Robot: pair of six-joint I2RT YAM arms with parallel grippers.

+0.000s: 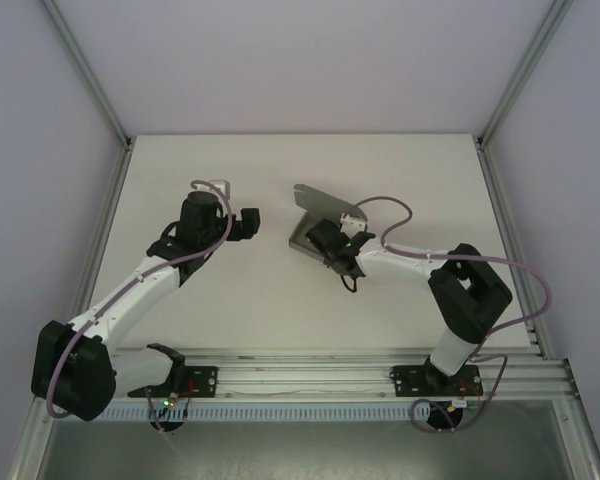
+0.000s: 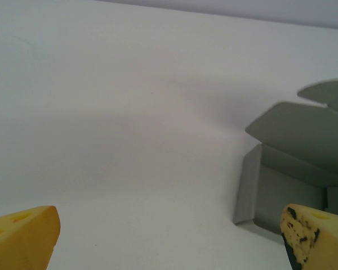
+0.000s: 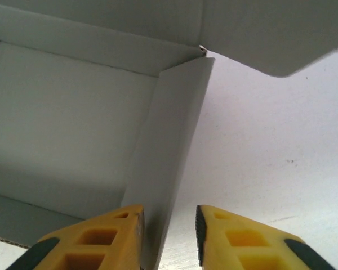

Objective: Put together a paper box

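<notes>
The paper box is grey thin cardboard, partly folded, standing at mid table with its lid flap raised toward the back. My right gripper is at the box's near right side. In the right wrist view an upright side wall stands between the yellow fingers. It lies against the left pad, with a gap to the right one, so the right gripper is open. My left gripper hangs wide open left of the box, apart from it. The left wrist view has the box at its right edge.
White table inside pale walls with aluminium posts. The arms' mounting rail runs along the near edge. A cable loops above the right arm. Bare tabletop lies left of the box.
</notes>
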